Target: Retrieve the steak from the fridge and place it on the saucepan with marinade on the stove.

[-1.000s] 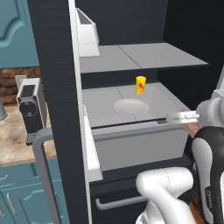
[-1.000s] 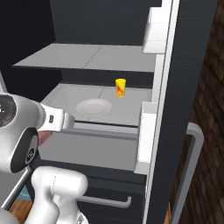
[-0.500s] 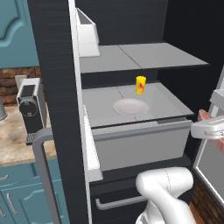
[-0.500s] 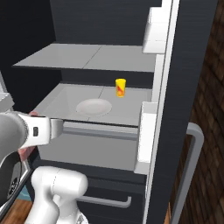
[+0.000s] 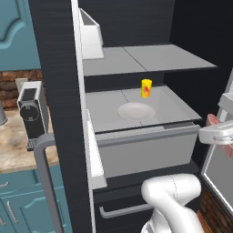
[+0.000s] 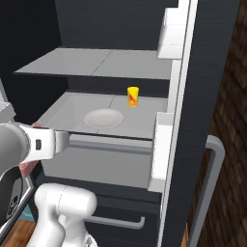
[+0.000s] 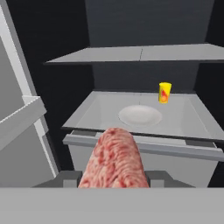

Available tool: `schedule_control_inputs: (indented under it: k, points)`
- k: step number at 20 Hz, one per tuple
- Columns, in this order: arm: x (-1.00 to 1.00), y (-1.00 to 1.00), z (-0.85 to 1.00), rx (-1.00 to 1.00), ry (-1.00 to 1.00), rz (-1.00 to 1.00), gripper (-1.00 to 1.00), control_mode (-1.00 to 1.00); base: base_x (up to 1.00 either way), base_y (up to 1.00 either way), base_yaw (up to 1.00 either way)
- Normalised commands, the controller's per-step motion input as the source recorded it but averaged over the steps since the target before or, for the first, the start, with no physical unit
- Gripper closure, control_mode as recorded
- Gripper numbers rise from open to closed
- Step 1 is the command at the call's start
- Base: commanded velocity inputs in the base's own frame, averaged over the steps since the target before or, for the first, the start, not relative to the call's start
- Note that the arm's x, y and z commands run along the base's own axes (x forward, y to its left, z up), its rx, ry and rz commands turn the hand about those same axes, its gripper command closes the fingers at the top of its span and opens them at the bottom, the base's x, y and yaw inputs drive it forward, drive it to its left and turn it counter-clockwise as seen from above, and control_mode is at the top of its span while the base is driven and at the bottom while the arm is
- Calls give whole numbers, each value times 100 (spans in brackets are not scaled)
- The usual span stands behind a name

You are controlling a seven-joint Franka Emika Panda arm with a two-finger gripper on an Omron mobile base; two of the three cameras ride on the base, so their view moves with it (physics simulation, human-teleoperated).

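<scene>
- Behind your arm, the black fridge [image 5: 59, 68] stands open across the middle of both base views, with its grey shelves and a pulled-out drawer facing you.
- You can see a white plate [image 5: 136, 111] lying on the shelf above that drawer, near the centre of the left base view, with nothing on it.
- Look just above and right of the plate: a small yellow carton [image 5: 146, 88] stands upright, apart from the plate.
- Your gripper [image 7: 113, 177] sits at the bottom centre of the hand view, closed on the steak [image 7: 114, 162], with a grey fingertip showing on either side of the meat.
- You hold the steak in front of the drawer's front edge, outside the fridge; the slab sticks up from the gripper as a reddish, pale-streaked tongue.
- At the right edge of the left base view you see a pink sliver of the steak beside the white hand, level with the drawer front.
- At the far left of the right base view, the same pink shows just under the forearm.
- On the left of the left base view, a grey coffee machine [image 5: 32, 111] stands on the counter [image 5: 16, 150] beside the fridge door.
</scene>
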Motion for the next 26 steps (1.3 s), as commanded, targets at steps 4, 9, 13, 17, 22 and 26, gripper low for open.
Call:
schedule_control_inputs:
  k: [4, 9, 13, 17, 22, 26]
  points:
    - [0, 0, 0, 0, 0, 0, 100, 100, -25, 0, 0]
    - [0, 0, 0, 0, 0, 0, 100, 100, -58, 0, 0]
    - [0, 0, 0, 0, 0, 0, 100, 100, -76, 0, 0]
    - [0, 0, 0, 0, 0, 0, 100, 100, -78, 0, 0]
    - [0, 0, 0, 0, 0, 0, 100, 100, -72, 0, 0]
    - [0, 0, 0, 0, 0, 0, 100, 100, -78, 0, 1]
